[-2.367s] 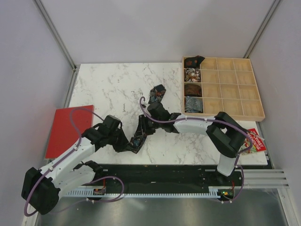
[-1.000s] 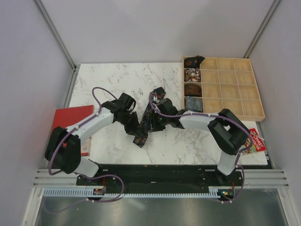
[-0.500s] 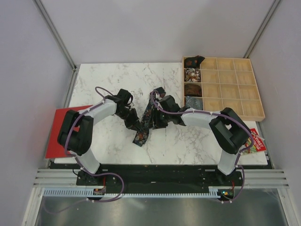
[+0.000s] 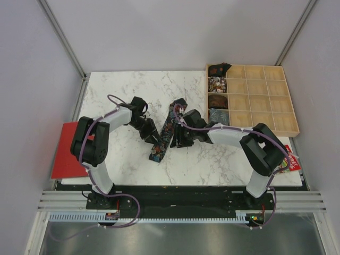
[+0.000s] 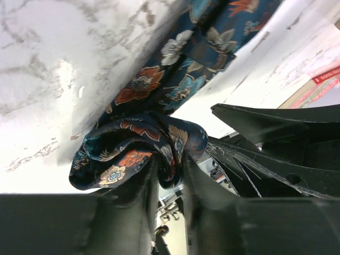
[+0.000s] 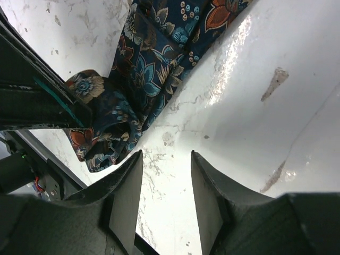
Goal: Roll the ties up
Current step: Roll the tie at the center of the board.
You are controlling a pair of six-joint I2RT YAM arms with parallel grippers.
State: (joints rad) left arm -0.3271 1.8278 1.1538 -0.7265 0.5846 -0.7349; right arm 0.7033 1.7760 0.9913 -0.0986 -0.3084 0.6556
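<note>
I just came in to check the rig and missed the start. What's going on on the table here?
Both arms meet over a dark floral tie lying on the marble table. The left end effector is letting go of a bunched fold of it. The right end effector sits open beside the fabric, gripping nothing. Four cells of the wooden tray already hold what look like rolled ties.

tie (image 5: 154, 85): woven cloth, soft satin sheen, floral print
table (image 6: 265, 69): marble-look top, smooth, glossy, glare patches
tray (image 4: 255, 67): pale bare wood, matt
right gripper (image 6: 166, 155): dark plastic, matt, smooth
red sheet (image 4: 65, 154): even matt face, material unclear
</note>
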